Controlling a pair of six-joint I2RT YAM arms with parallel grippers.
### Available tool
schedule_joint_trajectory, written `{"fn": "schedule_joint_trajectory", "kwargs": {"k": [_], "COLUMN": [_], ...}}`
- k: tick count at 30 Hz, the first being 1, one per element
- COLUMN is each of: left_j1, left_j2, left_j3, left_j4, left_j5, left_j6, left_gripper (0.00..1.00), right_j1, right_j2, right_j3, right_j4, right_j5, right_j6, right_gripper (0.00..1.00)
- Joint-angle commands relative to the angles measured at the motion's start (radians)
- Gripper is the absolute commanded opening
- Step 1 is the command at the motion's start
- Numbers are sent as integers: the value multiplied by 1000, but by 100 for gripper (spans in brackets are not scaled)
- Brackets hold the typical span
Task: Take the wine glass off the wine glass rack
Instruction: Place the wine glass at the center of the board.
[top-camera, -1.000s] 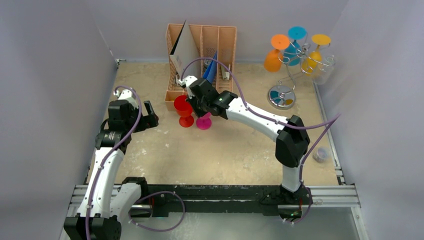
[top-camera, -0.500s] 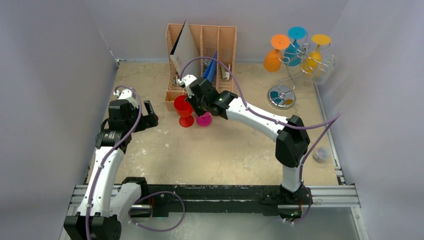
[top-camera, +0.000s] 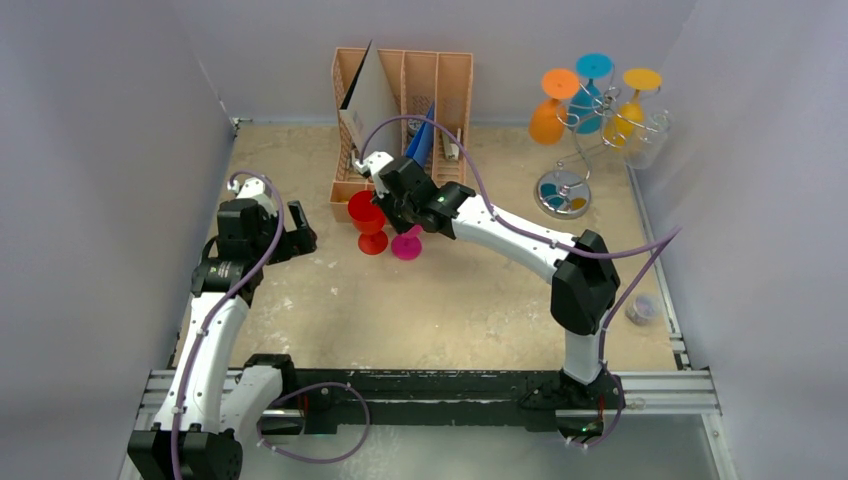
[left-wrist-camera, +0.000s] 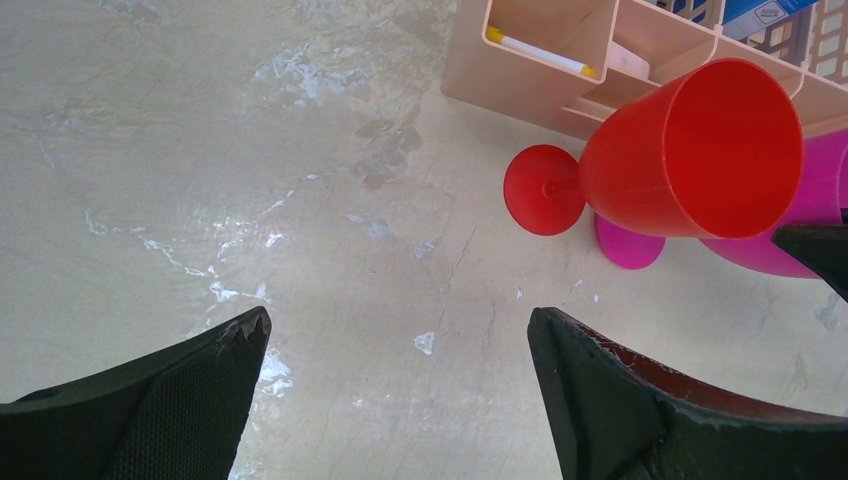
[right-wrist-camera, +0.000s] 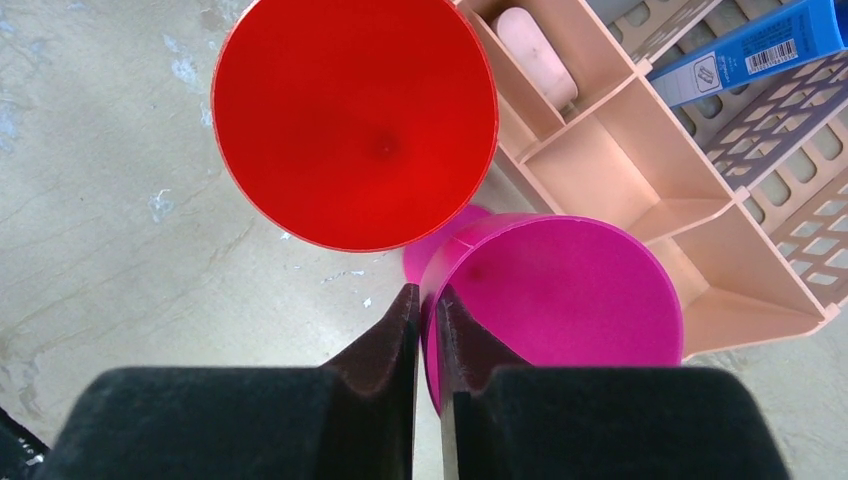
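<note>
The silver wire wine glass rack (top-camera: 576, 150) stands at the back right on its round disc base (top-camera: 563, 192). Orange (top-camera: 545, 118), teal (top-camera: 588, 95) and yellow (top-camera: 630, 112) wine glasses hang upside down from it. A magenta wine glass (right-wrist-camera: 570, 290) stands on the table beside a red one (right-wrist-camera: 355, 120), in front of the organiser. My right gripper (right-wrist-camera: 427, 300) has its jaws almost together with the magenta rim between them, one finger inside the bowl and one outside. My left gripper (left-wrist-camera: 400, 330) hangs wide open over bare table, left of the red glass (left-wrist-camera: 690, 150).
The peach slotted organiser (top-camera: 455, 80) sits at the back centre, holding a blue box (right-wrist-camera: 745, 50) and small items. A small grey object (top-camera: 640, 308) lies near the right table edge. Grey walls close in the left, back and right sides.
The magenta glass's foot shifted slightly on the table under the right gripper. Both arms have otherwise held still.
</note>
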Motion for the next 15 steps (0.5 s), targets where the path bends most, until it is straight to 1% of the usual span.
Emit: {"fn": "schedule_joint_trajectory", "kwargs": {"k": [1,6,11,13,15], "left_j1": [6,6,6,6,6], "left_j2": [-1,-1,-1,-1,0], "left_j3": [-1,-1,-2,-1,-1], "left_j4": [33,34,35,36,37], "left_j5": [7,12,14,15,18], "left_j6": [6,6,6,6,7], "left_gripper": [100,100,100,100,100], "right_j1": [0,0,0,0,0], "right_j2": [-30,-28,-29,-26,-25], "right_j3": [-5,2,8,8,3], "right_j4": [4,-1,8,9,2], "right_j5": [25,39,78,82,55], "right_j6": [-14,-21,-35,-34,-34], "right_gripper": [12,12,6,6,6]}}
